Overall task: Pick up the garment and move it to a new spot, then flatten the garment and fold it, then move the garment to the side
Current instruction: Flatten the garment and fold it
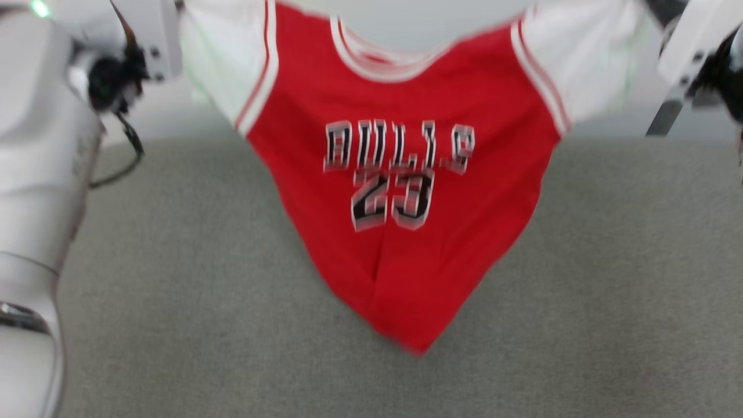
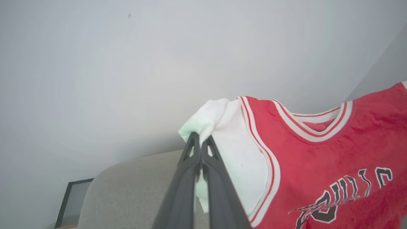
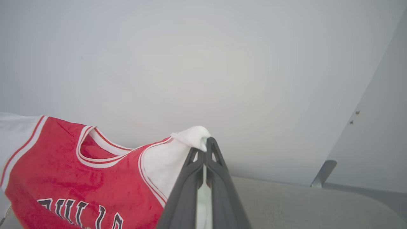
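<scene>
One garment [image 1: 400,244] hangs over the grey surface [image 1: 174,290], left gripper [image 2: 200,138] clamped on one white sleeve [image 2: 232,143], right gripper [image 3: 206,143] clamped on the other.

blur: garment [image 1: 406,261] smeared in head view, chest lettering [image 1: 400,168] unsure | cut: sleeve ends past top edge above lettering; hem past bottom edge in wrist views | hidden: pinched sleeve cloth behind left gripper [image 2: 201,140], right gripper [image 3: 206,143]
</scene>
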{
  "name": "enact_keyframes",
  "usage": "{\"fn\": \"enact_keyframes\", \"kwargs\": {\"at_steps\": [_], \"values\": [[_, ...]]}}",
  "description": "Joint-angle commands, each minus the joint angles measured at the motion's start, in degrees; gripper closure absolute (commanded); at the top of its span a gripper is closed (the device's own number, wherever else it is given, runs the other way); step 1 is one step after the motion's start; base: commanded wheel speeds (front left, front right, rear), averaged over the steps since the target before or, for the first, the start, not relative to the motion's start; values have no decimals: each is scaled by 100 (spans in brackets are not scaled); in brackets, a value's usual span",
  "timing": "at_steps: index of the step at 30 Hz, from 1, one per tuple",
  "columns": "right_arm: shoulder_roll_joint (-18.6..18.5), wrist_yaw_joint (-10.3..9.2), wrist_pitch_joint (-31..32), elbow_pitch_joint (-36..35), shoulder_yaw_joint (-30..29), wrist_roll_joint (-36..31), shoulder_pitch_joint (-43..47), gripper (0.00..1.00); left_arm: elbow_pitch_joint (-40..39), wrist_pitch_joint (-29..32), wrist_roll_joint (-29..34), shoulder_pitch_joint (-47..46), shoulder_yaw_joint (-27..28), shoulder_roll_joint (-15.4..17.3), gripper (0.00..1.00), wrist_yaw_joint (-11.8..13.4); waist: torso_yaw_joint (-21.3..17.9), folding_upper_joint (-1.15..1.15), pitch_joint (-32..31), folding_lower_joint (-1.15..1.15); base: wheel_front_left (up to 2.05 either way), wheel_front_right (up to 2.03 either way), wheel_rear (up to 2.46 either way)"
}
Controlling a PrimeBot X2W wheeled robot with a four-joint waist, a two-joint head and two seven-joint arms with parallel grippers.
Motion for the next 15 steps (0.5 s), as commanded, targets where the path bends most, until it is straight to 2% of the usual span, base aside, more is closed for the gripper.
{"fn": "enact_keyframes", "kwargs": {"at_steps": [1, 9, 15], "values": [[-1, 2, -52, -8, 16, 9, -53, 100, 5, -27, -16, -34, 19, 33, 100, 17, -103, 0, -453, 0, 0, 0, 0], [52, 2, -183, 118, 165, 281, -712, 100, -114, 77, -188, -534, 17, 136, 100, 17, -132, 0, -679, 0, 0, 0, 0], [11, 2, -194, 212, 231, 317, -930, 100, -200, 216, -233, -654, -27, 308, 100, 17, -216, 0, -544, 0, 0, 0, 0]]}}
